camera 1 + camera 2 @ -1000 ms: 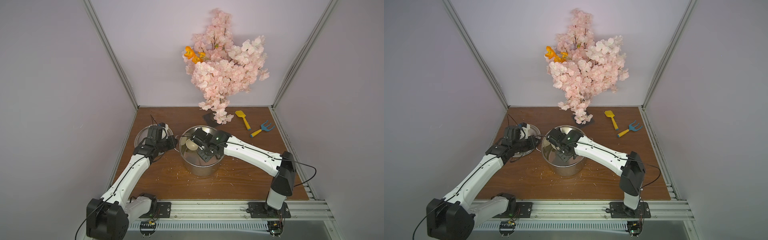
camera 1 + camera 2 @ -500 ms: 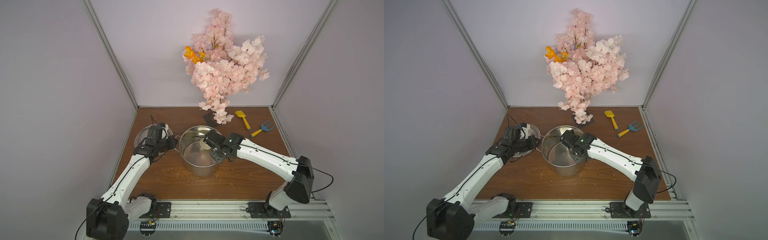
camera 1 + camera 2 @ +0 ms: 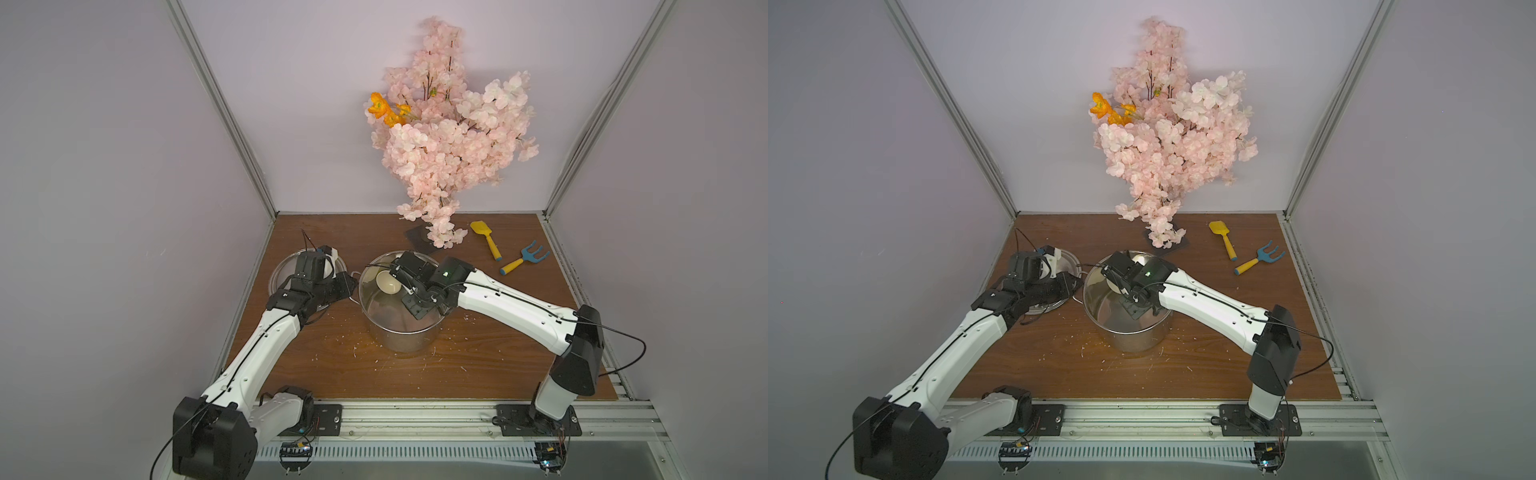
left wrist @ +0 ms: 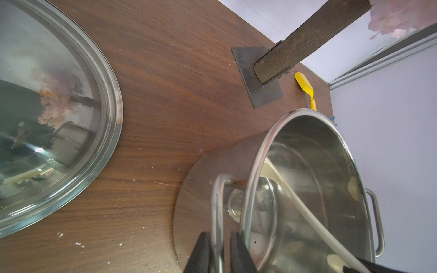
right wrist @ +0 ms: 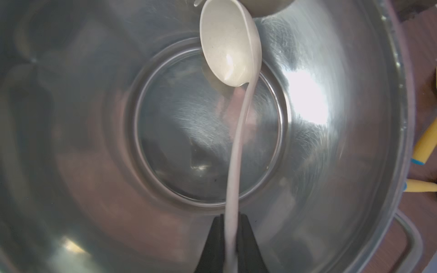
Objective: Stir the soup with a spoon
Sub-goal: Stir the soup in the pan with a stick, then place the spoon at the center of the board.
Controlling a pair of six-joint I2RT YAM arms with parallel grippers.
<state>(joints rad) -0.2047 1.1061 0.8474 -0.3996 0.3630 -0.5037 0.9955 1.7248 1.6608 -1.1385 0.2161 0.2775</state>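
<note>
As right hand [image 5: 231, 227] returns, spoon [image 3: 389, 282] (cream) follows

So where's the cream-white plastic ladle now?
In a top view, the cream-white plastic ladle is inside the large stainless steel pot mid-table, its handle pinched by the right gripper.

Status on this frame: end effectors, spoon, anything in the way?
Left end effector astride pot handle, grip unclear. Right end effector shut on spoon, bowl inside pot. Only bare metal inside; nothing obstructing.

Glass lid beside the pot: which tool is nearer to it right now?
Left. The left tool straddles the pot handle facing the lid, close beside it; the right tool is inside the pot, farther off, gripping the ladle.
</note>
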